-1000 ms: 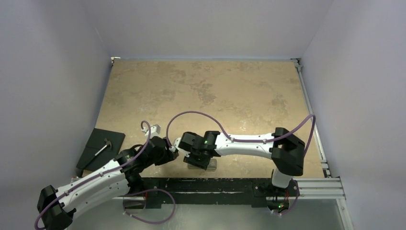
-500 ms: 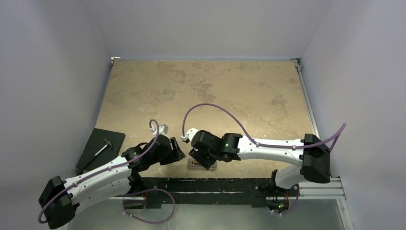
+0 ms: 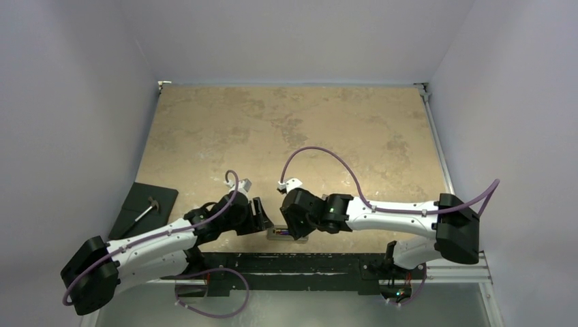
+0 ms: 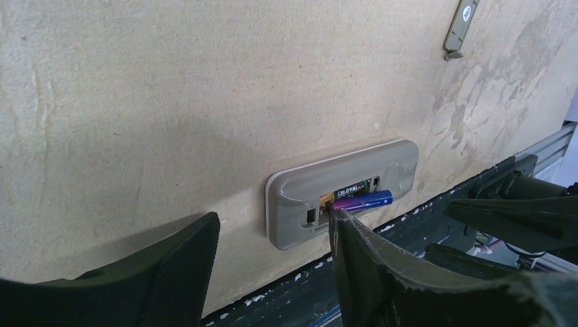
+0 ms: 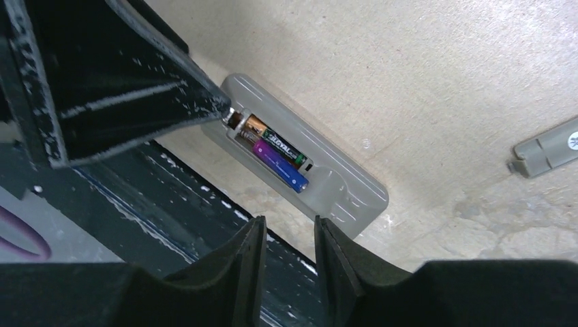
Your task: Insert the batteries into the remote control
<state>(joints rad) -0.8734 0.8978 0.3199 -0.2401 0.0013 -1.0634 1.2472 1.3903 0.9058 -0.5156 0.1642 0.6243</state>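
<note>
The remote control (image 4: 300,194) (image 5: 344,187) (image 3: 285,234) lies grey back up near the table's front edge. Both batteries lie in its recess: the dark brown one (image 4: 357,189) (image 5: 274,141) and the purple-blue one (image 4: 362,201) (image 5: 281,165) beside it, its blue end seemingly riding a little high. My left gripper (image 4: 274,218) (image 3: 263,216) is open at the remote's left end, and one of its fingertips (image 5: 217,107) touches the batteries' end. Off the remote's near side, my right gripper (image 5: 287,228) (image 3: 297,229) is open by a narrow gap and holds nothing.
A small flat grey cover piece (image 4: 461,24) (image 5: 545,146) lies on the table beyond the remote. A black pad (image 3: 131,212) with a thin tool (image 3: 146,209) sits at the left. The dark front rail (image 3: 320,263) runs just below the remote.
The left gripper has slid right up to the remote's left end. The right gripper has risen a little and turned, staying beside the remote.
</note>
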